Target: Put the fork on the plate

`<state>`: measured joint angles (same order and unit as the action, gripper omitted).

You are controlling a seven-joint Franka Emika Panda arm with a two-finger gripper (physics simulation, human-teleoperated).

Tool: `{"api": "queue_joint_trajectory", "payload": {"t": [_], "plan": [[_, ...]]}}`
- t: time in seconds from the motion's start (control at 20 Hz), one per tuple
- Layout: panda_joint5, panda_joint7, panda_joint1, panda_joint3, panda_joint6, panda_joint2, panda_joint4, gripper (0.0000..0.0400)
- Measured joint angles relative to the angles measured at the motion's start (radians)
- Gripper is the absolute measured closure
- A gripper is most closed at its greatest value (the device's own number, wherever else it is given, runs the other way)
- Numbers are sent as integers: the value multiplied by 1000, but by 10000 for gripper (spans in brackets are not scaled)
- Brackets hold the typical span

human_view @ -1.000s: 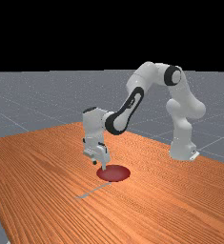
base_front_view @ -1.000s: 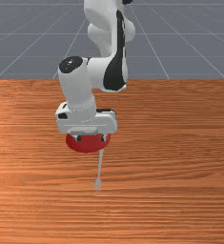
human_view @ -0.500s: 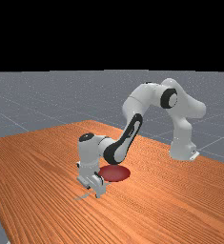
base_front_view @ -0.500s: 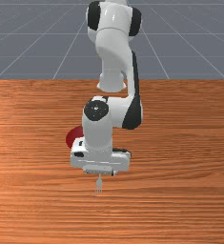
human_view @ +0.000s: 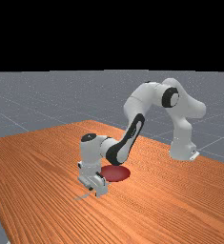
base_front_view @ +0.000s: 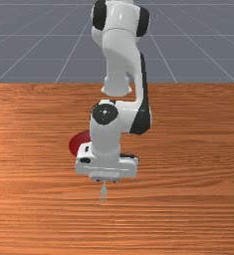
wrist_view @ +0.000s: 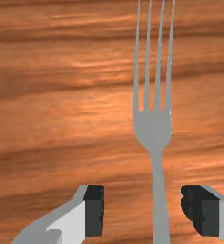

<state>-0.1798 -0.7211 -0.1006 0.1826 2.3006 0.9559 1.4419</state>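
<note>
Standing open over the orange-brown wooden counter (base_front_view: 188,174), the white-and-grey two-fingered claw (wrist_view: 143,210) straddles the handle of a slim grey metal fork (wrist_view: 154,128). In the wrist view, both dark-padded fingers (wrist_view: 94,210) are apart from the handle, which runs between them, nearer one than the other. The fork lies flat on the counter, off the plate; its four tines point toward the bottom of the front view, just below the claw, and toward the lower left of the far view. The round, dark red plate (human_view: 117,173), partly hidden by the arm (human_view: 135,126), is left of centre in the front view and just below the middle of the far view.

The step in hand appears to be lining up the grasp. The next move calls for settling low enough, then closing on the handle; being off-centre, the fork may slide slightly. After that come a lift and a short carry to the plate.
</note>
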Motion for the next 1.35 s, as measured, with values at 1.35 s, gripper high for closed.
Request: {"api": "queue_joint_trajectory", "payload": {"t": [1.35], "plan": [[38,115,21,63,9,-412,652,310]]}}
